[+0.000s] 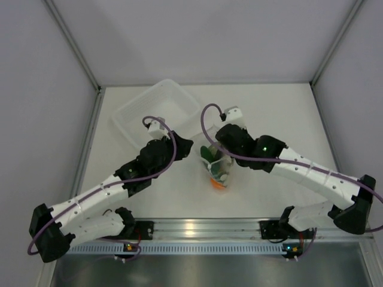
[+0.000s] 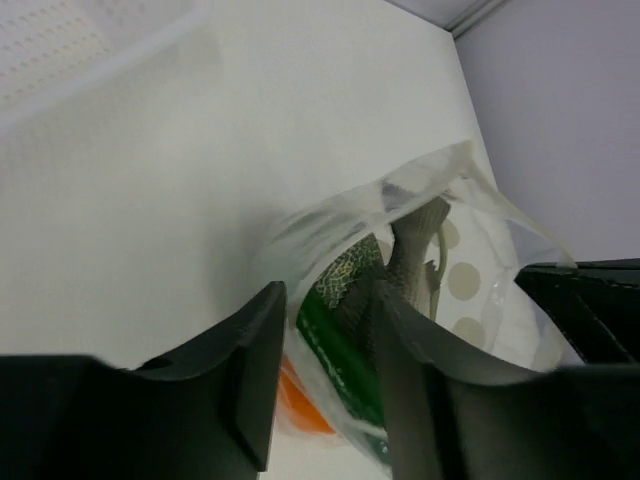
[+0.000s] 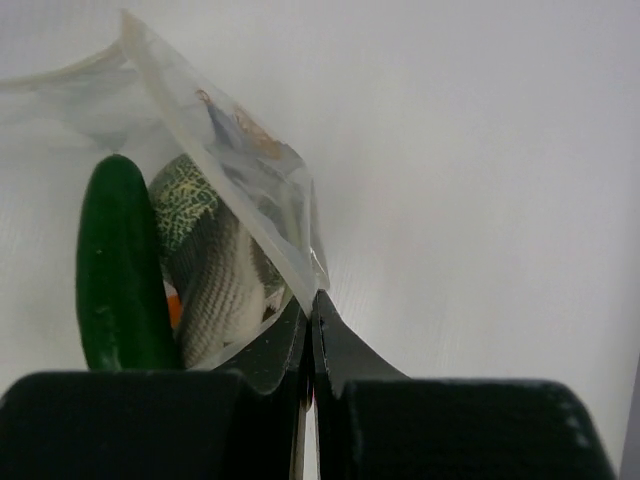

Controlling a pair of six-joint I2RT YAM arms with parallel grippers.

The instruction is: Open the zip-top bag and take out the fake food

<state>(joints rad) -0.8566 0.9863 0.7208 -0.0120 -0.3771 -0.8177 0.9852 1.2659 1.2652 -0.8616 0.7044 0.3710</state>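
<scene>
The clear zip-top bag (image 1: 216, 170) stands lifted at mid table between my two grippers, its mouth parted. In the right wrist view the bag (image 3: 250, 170) holds the fake food: a dark green cucumber (image 3: 115, 270), a grey-brown fish (image 3: 225, 290), a pale-green cabbage ball (image 3: 185, 205) and a bit of orange ball (image 3: 173, 305). My right gripper (image 3: 308, 310) is shut on the bag's top edge. My left gripper (image 2: 325, 370) is open, its fingers just short of the bag's wall (image 2: 330, 220), with the cucumber (image 2: 345, 355) and orange ball (image 2: 305, 400) showing between them.
The translucent white perforated basket (image 1: 128, 113) sits at the back left, close behind the left gripper (image 1: 190, 146). The right gripper (image 1: 220, 142) is close to the left one. The enclosure walls stand on both sides and behind.
</scene>
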